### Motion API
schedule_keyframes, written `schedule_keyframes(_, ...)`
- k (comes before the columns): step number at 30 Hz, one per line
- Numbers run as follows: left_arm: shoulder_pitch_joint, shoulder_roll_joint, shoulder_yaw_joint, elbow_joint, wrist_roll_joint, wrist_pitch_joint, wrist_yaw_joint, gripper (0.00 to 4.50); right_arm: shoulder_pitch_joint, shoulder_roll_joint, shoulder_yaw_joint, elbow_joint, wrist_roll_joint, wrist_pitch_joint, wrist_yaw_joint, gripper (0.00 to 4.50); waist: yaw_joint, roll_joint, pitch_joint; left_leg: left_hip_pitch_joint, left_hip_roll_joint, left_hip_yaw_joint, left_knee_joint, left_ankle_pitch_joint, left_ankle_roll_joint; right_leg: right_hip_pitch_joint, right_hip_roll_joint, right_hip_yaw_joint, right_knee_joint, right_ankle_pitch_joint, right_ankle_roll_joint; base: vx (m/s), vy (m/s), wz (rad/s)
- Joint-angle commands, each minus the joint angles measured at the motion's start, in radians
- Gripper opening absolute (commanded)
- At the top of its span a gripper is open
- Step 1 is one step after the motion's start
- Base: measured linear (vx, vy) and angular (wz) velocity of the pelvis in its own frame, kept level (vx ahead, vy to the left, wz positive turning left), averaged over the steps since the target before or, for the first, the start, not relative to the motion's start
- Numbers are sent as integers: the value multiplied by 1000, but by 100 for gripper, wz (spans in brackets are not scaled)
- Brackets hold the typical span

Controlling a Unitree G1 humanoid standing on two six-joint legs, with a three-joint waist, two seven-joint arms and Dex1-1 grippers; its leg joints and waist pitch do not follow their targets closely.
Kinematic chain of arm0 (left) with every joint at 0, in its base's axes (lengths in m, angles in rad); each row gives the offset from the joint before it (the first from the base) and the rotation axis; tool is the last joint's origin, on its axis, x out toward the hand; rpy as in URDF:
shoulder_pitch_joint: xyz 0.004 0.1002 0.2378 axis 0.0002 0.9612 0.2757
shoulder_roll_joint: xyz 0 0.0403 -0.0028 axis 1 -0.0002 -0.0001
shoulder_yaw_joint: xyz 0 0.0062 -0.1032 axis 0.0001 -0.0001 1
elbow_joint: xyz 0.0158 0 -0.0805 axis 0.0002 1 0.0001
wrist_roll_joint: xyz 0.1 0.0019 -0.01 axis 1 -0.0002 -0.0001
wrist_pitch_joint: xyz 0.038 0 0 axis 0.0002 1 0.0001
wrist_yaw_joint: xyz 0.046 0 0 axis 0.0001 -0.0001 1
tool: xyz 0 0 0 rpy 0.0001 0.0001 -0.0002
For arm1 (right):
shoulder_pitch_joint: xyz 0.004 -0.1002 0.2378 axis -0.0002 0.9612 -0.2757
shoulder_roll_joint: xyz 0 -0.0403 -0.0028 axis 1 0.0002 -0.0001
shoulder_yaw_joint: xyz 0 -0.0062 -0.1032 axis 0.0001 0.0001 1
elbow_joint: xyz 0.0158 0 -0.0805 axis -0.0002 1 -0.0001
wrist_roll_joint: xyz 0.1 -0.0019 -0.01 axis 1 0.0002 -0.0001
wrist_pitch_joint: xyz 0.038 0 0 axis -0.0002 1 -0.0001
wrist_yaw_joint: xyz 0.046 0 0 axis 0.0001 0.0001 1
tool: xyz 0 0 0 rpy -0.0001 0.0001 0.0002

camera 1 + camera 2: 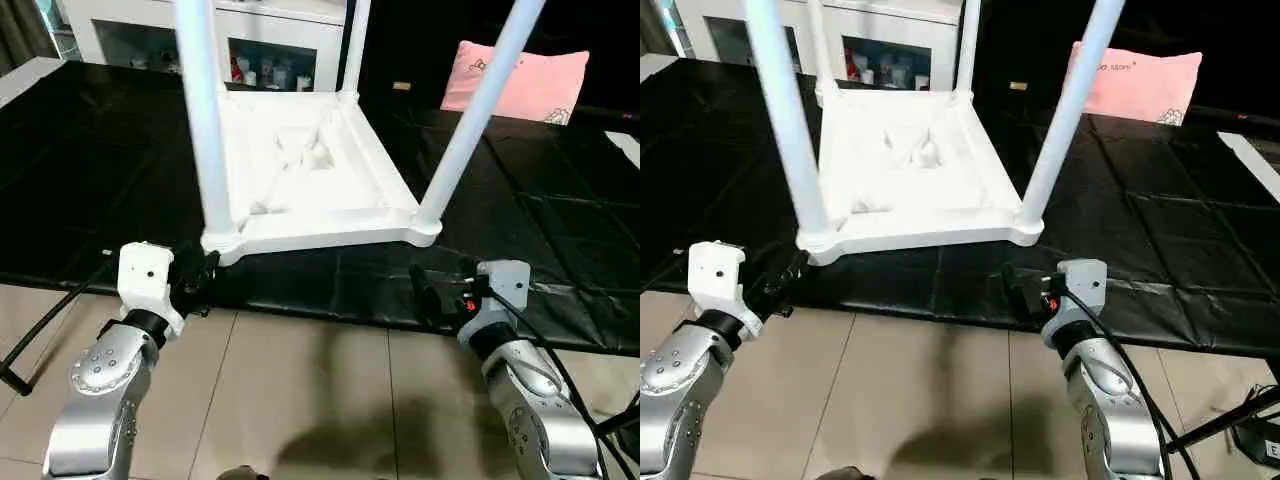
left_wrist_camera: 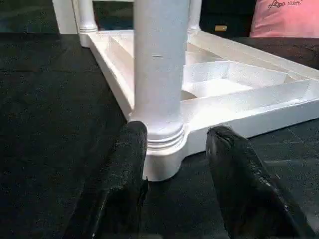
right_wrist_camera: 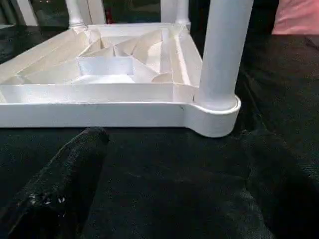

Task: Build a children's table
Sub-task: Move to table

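Both silver forearms reach forward and low from the near edge of the scene, wrists level, each ending in black jaws that point toward the upturned tabletop. The left gripper has its jaws partly spread and holding nothing; they stand just short of the near-left corner socket, one finger on either side of that corner, and whether the nearer finger touches the plastic cannot be told. The right gripper has its jaws spread wide and empty, resting low over the black mat, near the near-right corner socket but apart from it. The tabletop lies ribbed side up on the mat, with four white legs standing up from its corners: the near-left leg, the near-right leg, and two far legs behind. The near edge of the mat runs just in front of the tabletop's near rim; on the robot's side of it lies tiled floor, under both forearms. Black mat stretches to the left and right of the tabletop. Behind are a white cabinet and, to the far right, a pink pillow.
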Motion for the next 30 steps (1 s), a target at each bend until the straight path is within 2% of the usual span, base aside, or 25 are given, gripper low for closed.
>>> schedule_keyframes(1, -5, -1, -3, -8, -4, 2, 9, 217, -4, -7, 13, -13, 7, 20, 21, 450, 6, 8, -42, 15, 150, -72, -117, -211, -21, 18, -122, 83, -78, -203, -203, 0, 0, 0)
schedule_keyframes(2, -4, 0, -6, -8, -1, -1, 9, 217, -1, -5, 16, -16, 9, 23, 25, 450, 12, 14, -48, 20, 153, -61, -122, -166, 6, 20, -116, 78, -71, -114, -214, 0, 0, 0)
schedule_keyframes(3, -3, 0, -8, -8, 0, -3, 9, 217, 0, -3, 17, -15, 8, 24, 27, 450, 11, 16, -50, 18, 155, -54, -126, -177, 6, 19, -105, 76, -64, -63, -217, 0, 0, 0)
schedule_keyframes(5, 1, 0, -12, -10, 0, -4, 11, 217, 4, -5, 26, -13, 3, 22, 33, 450, 12, 19, -50, 22, 159, -54, -129, -185, 1, 17, -100, 75, -58, -10, -222, 0, 0, 0)
schedule_keyframes(8, 7, -1, -13, -12, -2, -6, 12, 217, 8, 2, 19, -16, 21, 28, 31, 450, 18, 17, -51, 26, 158, -49, -126, -170, 6, 21, -102, 77, -57, 36, -235, 0, 0, 0)
schedule_keyframes(10, 12, -1, -10, -13, -4, -9, 11, 217, 8, -6, 19, -16, 27, 28, 40, 450, 22, 21, -49, 29, 160, -48, -128, -178, 4, 19, -99, 75, -56, 29, -236, 0, 0, 0)
schedule_keyframes(11, 12, -1, -9, -13, -4, -10, 11, 217, 8, -9, 21, -15, 26, 27, 43, 450, 22, 20, -48, 29, 161, -48, -130, -193, -3, 19, -98, 76, -57, 16, -234, 0, 0, 0)
schedule_keyframes(15, -7, 4, -3, 0, -14, -9, 3, 217, 8, -21, 26, -9, 17, 24, 57, 450, 25, 20, -43, 33, 159, -46, -133, -271, -40, 14, -99, 79, -66, -82, -222, 0, 0, 0)
schedule_keyframes(16, -10, 5, -2, 2, -16, -8, 1, 217, 8, -22, 26, -9, 17, 25, 58, 450, 25, 21, -42, 35, 159, -48, -134, -315, -58, 12, -100, 80, -70, -135, -212, 0, 0, 0)
schedule_keyframes(18, -16, 6, -3, 6, -20, -8, 1, 217, 8, -24, 29, -8, 16, 23, 61, 450, 23, 20, -35, 47, 155, -54, -135, -498, -99, 10, -105, 80, -91, -367, -167, 0, 0, 0)
schedule_keyframes(19, -17, 5, -3, 7, -22, -8, 0, 217, 9, -25, 29, -8, 17, 22, 61, 450, 22, 21, -33, 51, 155, -56, -134, -544, -104, 9, -105, 79, -97, -429, -156, 0, 0, 0)
schedule_keyframes(20, -16, 4, -3, 6, -24, -9, 0, 217, 12, -24, 29, -10, 23, 19, 64, 450, 21, 21, -27, 62, 151, -58, -132, -625, -107, 6, -101, 74, -114, -550, -130, 0, 0, 0)
schedule_keyframes(21, -14, 3, -3, 6, -25, -10, 0, 217, 13, -26, 31, -12, 24, 22, 68, 450, 19, 20, -21, 71, 149, -57, -129, -666, -108, 2, -99, 70, -125, -621, -116, 0, 0, 0)
schedule_keyframes(22, -13, 2, -3, 5, -26, -11, 0, 217, 14, -28, 33, -13, 25, 24, 71, 450, 11, 19, -14, 82, 143, -58, -121, -710, -105, 9, -94, 57, -145, -735, -91, 0, 0, 0)
schedule_keyframes(23, -11, -1, -2, 4, -30, -13, -1, 217, 16, -32, 39, -15, 22, 27, 75, 450, 7, 26, -10, 88, 143, -59, -120, -723, -105, 22, -91, 42, -154, -765, -77, 0, 0, 0)
schedule_keyframes(24, -6, -7, 2, 0, -35, -15, 3, 217, 21, -32, 42, -17, 26, 24, 85, 450, 0, 29, -12, 86, 146, -61, -130, -732, -109, 42, -82, 29, -151, -724, -71, 0, 0, 0)
schedule_keyframes(25, -6, -7, 2, 0, -35, -15, 3, 217, 21, -32, 42, -17, 26, 24, 85, 450, -3, 33, -11, 92, 147, -60, -136, -749, -113, 44, -75, 22, -149, -695, -73, 0, 0, 0)
schedule_keyframes(26, 8, -12, 8, -4, -40, -27, 9, 217, 28, -39, 54, -30, 34, 28, 109, 450, -9, 36, -19, 98, 150, -64, -149, -754, -113, 54, -69, 22, -136, -606, -90, 64, 31, -9)
schedule_keyframes(27, 19, -15, 12, -7, -43, -35, 11, 217, 31, -46, 62, -36, 32, 28, 121, 450, -13, 39, -17, 103, 151, -65, -155, -762, -112, 51, -65, 21, -132, -571, -100, 82, 24, -6)
schedule_keyframes(28, 32, -18, 16, -11, -46, -43, 10, 217, 33, -51, 67, -42, 32, 29, 130, 450, -24, 37, -16, 107, 151, -66, -161, -758, -107, 56, -63, 22, -130, -521, -115, 82, 24, -6)
schedule_keyframes(29, 50, -18, 18, -17, -49, -52, 7, 217, 34, -50, 63, -45, 40, 35, 133, 450, -31, 35, -22, 100, 147, -62, -161, -707, -91, 71, -69, 26, -130, -475, -138, 103, 18, -6)
schedule_keyframes(30, 72, -15, 21, -24, -51, -60, -1, 217, 38, -61, 72, -49, 22, 23, 137, 450, -33, 32, -29, 89, 142, -49, -156, -621, -62, 89, -76, 35, -134, -435, -164, 133, 6, -3)
